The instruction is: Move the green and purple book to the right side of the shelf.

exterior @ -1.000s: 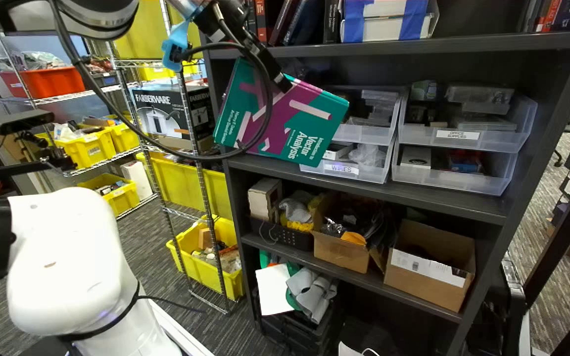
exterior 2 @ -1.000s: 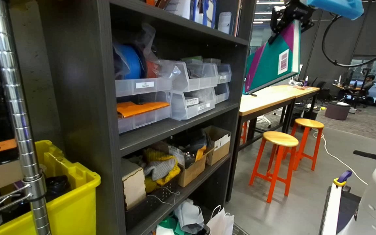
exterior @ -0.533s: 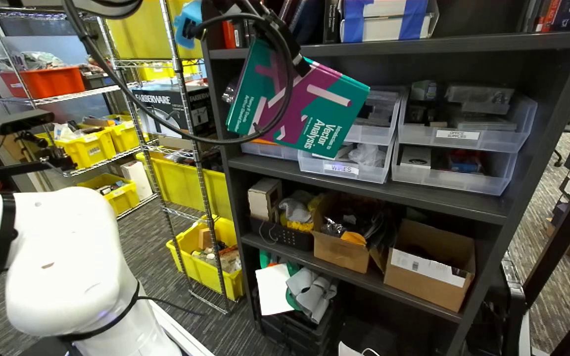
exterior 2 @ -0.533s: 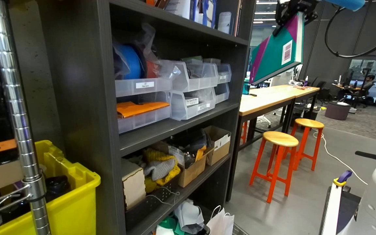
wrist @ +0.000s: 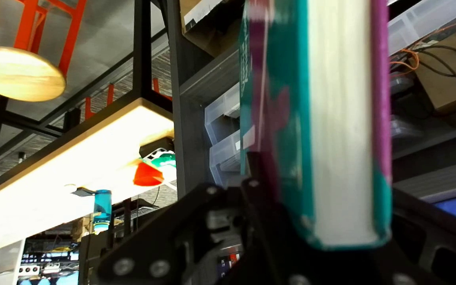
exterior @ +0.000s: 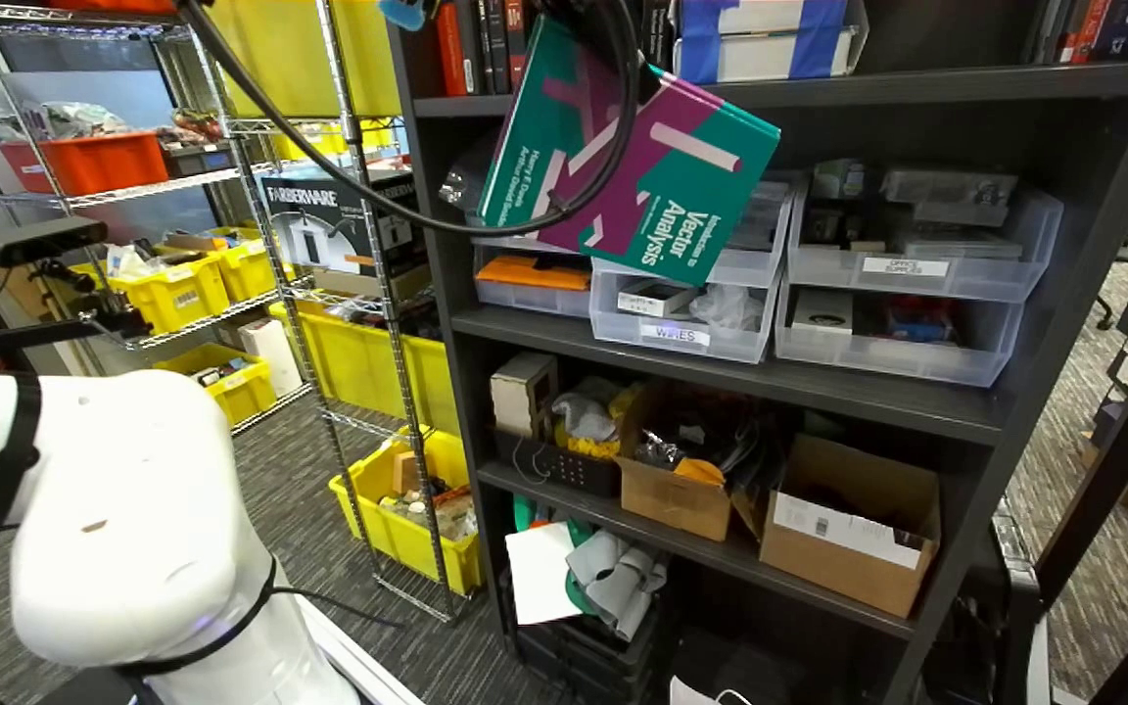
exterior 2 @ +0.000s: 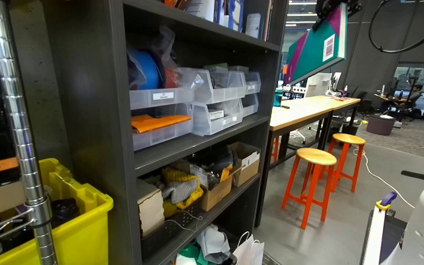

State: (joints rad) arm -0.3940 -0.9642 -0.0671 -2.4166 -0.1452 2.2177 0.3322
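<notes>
The green and purple book (exterior: 681, 176) hangs tilted in the air in front of the left part of the dark shelf (exterior: 721, 374). In an exterior view the book (exterior 2: 313, 55) is apart from the shelf (exterior 2: 204, 144), out in front of it. My gripper (exterior 2: 320, 20) is shut on the book's upper edge, one finger on each cover. In the wrist view the book (wrist: 342, 118) stands between the fingers of my gripper (wrist: 315, 190), and its far finger is hidden behind the book. A cable loop crosses the book in an exterior view.
The shelf's upper board holds books (exterior: 505, 49) at left, a blue-taped white box (exterior: 765, 49), and books (exterior: 1103, 34) at far right. Clear bins (exterior: 916, 274) and cardboard boxes (exterior: 848, 548) fill lower boards. A wire rack (exterior: 393, 343) stands left. A wooden table (exterior 2: 307, 106) stands beyond.
My gripper and the held book have moved up and to the right in both exterior views. The book's lower corner has risen from the lower clear bins. The grip has not changed.
</notes>
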